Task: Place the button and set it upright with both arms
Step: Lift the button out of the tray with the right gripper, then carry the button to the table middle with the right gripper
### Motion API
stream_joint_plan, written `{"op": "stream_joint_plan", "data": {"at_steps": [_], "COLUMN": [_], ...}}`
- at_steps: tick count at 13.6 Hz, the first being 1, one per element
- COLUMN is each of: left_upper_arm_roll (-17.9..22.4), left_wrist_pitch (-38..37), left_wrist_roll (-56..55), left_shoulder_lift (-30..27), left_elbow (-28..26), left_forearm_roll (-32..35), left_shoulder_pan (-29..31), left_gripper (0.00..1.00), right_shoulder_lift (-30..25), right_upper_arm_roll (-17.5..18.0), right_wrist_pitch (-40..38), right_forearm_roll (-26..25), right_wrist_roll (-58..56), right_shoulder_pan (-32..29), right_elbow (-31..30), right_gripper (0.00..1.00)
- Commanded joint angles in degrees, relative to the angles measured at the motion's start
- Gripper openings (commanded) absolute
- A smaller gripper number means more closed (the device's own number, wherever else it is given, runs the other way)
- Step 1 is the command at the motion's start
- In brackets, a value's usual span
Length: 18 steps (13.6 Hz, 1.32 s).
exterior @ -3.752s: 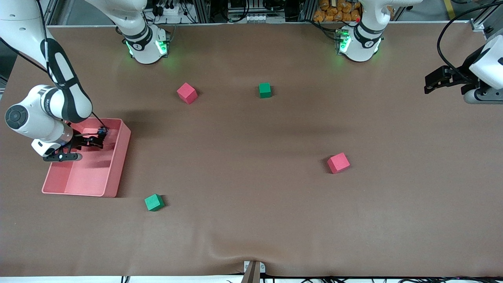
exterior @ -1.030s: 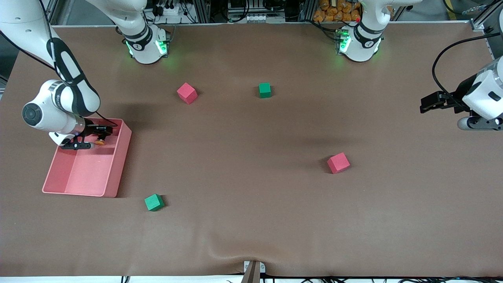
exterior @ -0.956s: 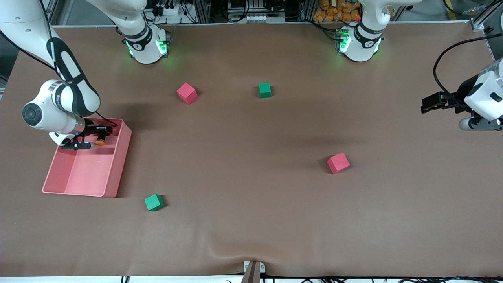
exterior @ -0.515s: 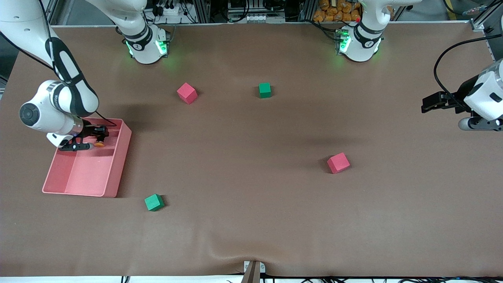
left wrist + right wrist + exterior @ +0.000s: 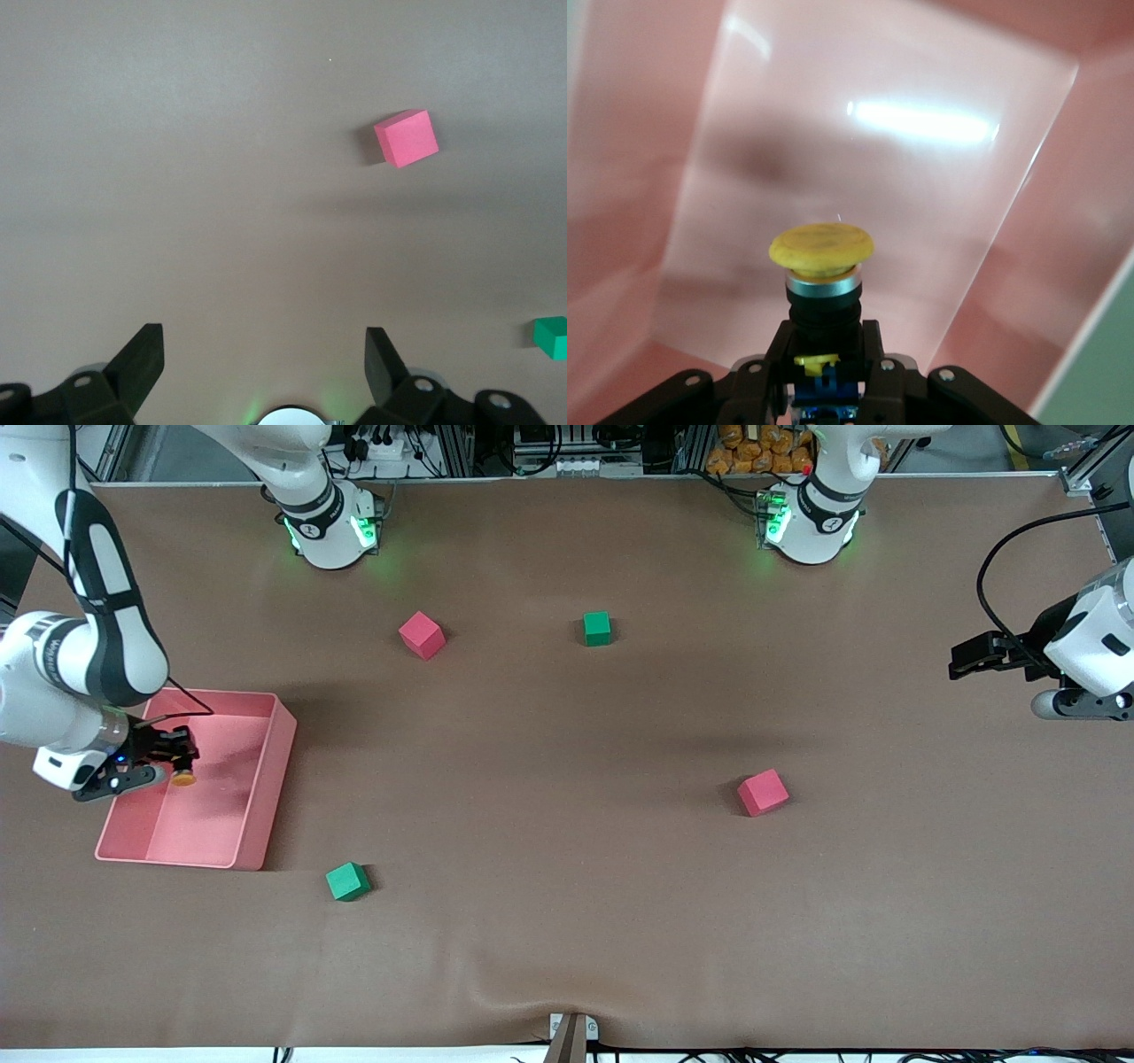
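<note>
Right gripper [image 5: 177, 757] is over the pink bin [image 5: 266, 779], jaws pinching the button [image 5: 184, 778] by its black body; orange cap sticks out past the fingertips. In right wrist view the button [image 5: 822, 266] sits clamped between the fingers [image 5: 766, 376], cap pointing into the bin, bin floor bare below it.

Vs 0.5 s ago: right arm has swung toward its own end of the table, wrist now off past the bin's outer wall, gripper + button shifted nearer the front camera and toward that end, from the bin's far corner to about mid-bin. Vs 3.8 s ago: the gripper was low in the bin, no orange cap showing; now the button is gripped and clear of the floor.

Left gripper [image 5: 966, 657] waits in the air over the left arm's end of the table, jaws spread wide per left wrist view [image 5: 261, 354], nothing between them. Hardly moved in the last sec; 3.8 s ago it sat higher in front view.

Cubes haven't moved: red cube [image 5: 421, 635] and green cube [image 5: 597, 628] near the bases, second red cube [image 5: 763, 792] toward the left arm's end, second green cube [image 5: 347, 881] just past the bin's near corner.
</note>
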Motion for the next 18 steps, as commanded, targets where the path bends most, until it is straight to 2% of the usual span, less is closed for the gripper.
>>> {"op": "stream_joint_plan", "data": {"at_steps": [1,4,6,8,11,13,18], "left_upper_arm_roll": [-0.17,-0.17,-0.17,-0.17,-0.17,-0.17,-0.17], "left_wrist_pitch": [0.01,0.01,0.01,-0.07,-0.08,-0.08,-0.16], "left_wrist_roll": [1.53,1.71,1.71,1.80,1.53,1.53,1.62], "left_shoulder_lift": [-0.58,-0.58,-0.49,-0.49,-0.41,-0.49,-0.58], "left_elbow": [-0.25,-0.16,-0.25,-0.42,-0.43,-0.43,-0.95], "left_forearm_roll": [-0.82,-1.00,-1.00,-1.00,-1.00,-1.00,-1.00], "left_shoulder_pan": [0.39,0.47,0.39,0.39,0.47,0.56,0.47], "left_gripper": [1.00,1.00,1.00,1.00,1.00,1.00,1.00], "right_shoulder_lift": [-1.19,-1.19,-0.92,-0.84,-0.48,-0.05,6.70], "right_upper_arm_roll": [0.08,0.52,2.18,5.60,12.89,15.63,15.72], "right_wrist_pitch": [-2.96,-3.06,-2.88,-2.71,-2.71,-2.44,-2.18], "right_forearm_roll": [-0.22,-0.13,0.04,0.04,-0.04,0.04,-0.05], "right_wrist_roll": [-4.55,-11.49,-14.75,-16.69,-16.96,-16.26,-9.34], "right_shoulder_pan": [3.24,9.21,13.25,15.99,19.24,23.62,37.95], "right_elbow": [3.79,6.78,7.58,8.63,9.25,9.69,16.62], "right_gripper": [0.00,0.00,0.00,0.00,0.00,0.00,0.00]}}
